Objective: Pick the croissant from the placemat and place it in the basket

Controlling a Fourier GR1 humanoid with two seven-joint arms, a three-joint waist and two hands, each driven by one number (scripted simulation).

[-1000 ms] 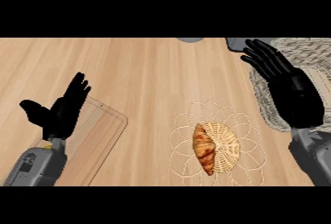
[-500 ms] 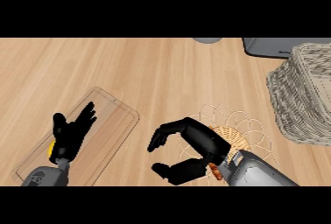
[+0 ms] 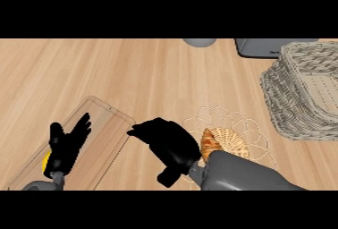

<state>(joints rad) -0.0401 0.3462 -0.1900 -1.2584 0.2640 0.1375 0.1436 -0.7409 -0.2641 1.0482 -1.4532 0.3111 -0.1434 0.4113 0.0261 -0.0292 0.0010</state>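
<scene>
The golden croissant [image 3: 210, 144] lies on the round woven placemat [image 3: 243, 134] at the lower middle of the counter. My right hand [image 3: 168, 144] hangs right beside the croissant's left edge, back of the hand up, fingers bent downward and thumb [image 3: 167, 177] spread toward me; the wrist and forearm hide the croissant's lower part, and the hand does not enclose it. The grey wicker basket [image 3: 310, 94] stands at the right edge, well apart from the hand. My left hand [image 3: 66, 142] rests open at the lower left, fingers up.
A clear rectangular tray [image 3: 105, 117] lies under and behind my left hand. A grey round object [image 3: 199, 42] and a dark box [image 3: 260, 47] sit at the far edge. Bare wooden counter lies between placemat and basket.
My right hand has come lower and closed in on the croissant's left side, and more of the forearm shows. The left hand has moved nearer to me.
</scene>
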